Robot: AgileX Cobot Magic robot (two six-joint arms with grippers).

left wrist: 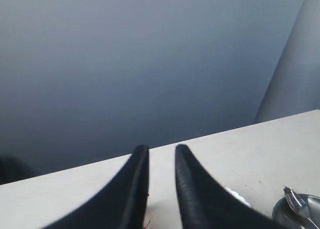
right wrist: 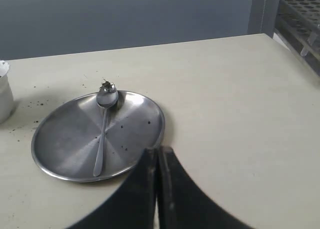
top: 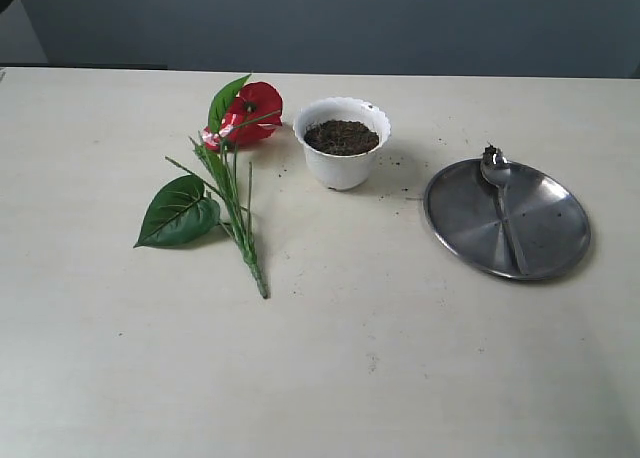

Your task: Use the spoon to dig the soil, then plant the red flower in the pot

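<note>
Closest in, in the right wrist view, the right gripper (right wrist: 158, 150) has its fingers pressed together with nothing between them. Just past it lies the round steel plate (right wrist: 65, 139). In the left wrist view the left gripper (left wrist: 162, 149) shows a narrow slit between its fingers, empty as far as we can see. Only a sliver of the left arm shows in the exterior view.

In that view the bottom of the frame is bare table (top: 350, 378). Above it, left of centre, the red flower (top: 226, 183) lies flat. Its cut stem end points toward the lower middle, one broad leaf (top: 180, 213) spreads to the left, and the bloom (top: 255, 113) rests furthest up, just left of the pot (top: 342, 170).

At right the spoon (top: 508, 218) lies on the plate (top: 460, 218), handle toward the lower right and bowl at the plate's upper rim, with dark crumbs clinging to it. The pot stands upright in the upper middle, with the soil (top: 341, 136) reaching close to its rim and crumbs scattered on the table around it.

We judge the flower to be light and springy, with thin, slick stems that could twist in a pinch. We would grip the stem bundle a little above its cut end, leaving the tip free to push into the soil. The spoon is stiff, thin and slippery on smooth metal, so mid-handle looks the best hold. The pot seems light enough to slide or tip under a push.
</note>
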